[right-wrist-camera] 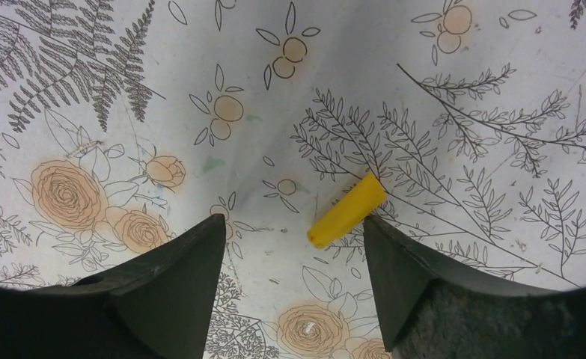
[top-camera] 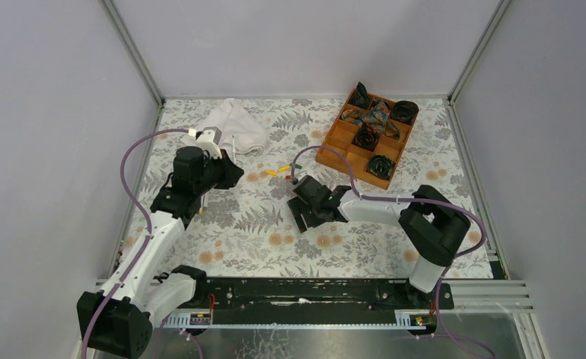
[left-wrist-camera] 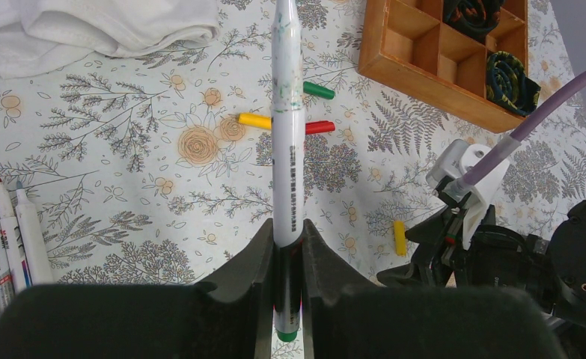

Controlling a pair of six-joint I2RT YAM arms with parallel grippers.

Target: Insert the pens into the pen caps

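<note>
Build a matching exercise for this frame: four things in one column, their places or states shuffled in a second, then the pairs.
1. white-barrelled pen
2. short yellow cap
3. white cloth
4. black coiled bands

A. in the wooden tray's compartments
B. lying between the fingers of the open right end effector
C. clamped in the left end effector
D. bunched up at the table's far left

Pairs: 1-C, 2-B, 3-D, 4-A
</note>
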